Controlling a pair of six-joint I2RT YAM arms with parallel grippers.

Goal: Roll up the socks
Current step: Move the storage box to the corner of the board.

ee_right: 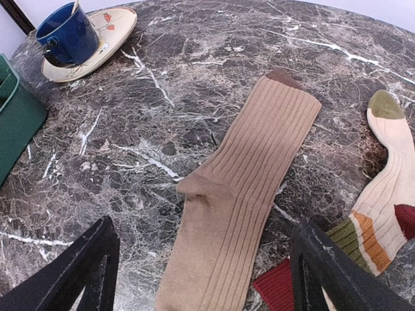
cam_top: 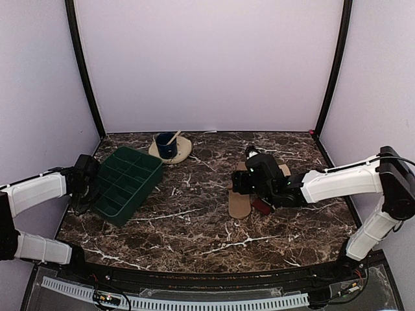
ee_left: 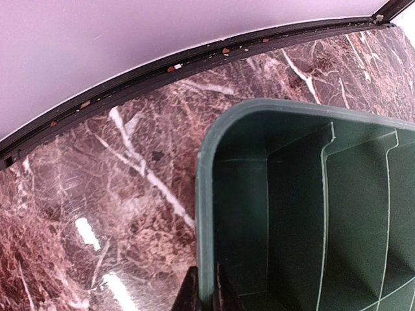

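Flat on the marble lies the plain tan sock, its brown toe at the far end; the top view shows this sock right of centre. To its right lies the striped sock, with a green toe, orange and green bands and a red cuff. My right gripper hangs open just above the plain sock, one finger on each side and nothing held; from above, it hides part of both socks. My left gripper is shut on the rim of the green tray.
The green divided tray stands at the left, with my left gripper at its outer side. A blue cup with a utensil in it sits on a cream saucer at the back. Walls enclose the table on three sides.
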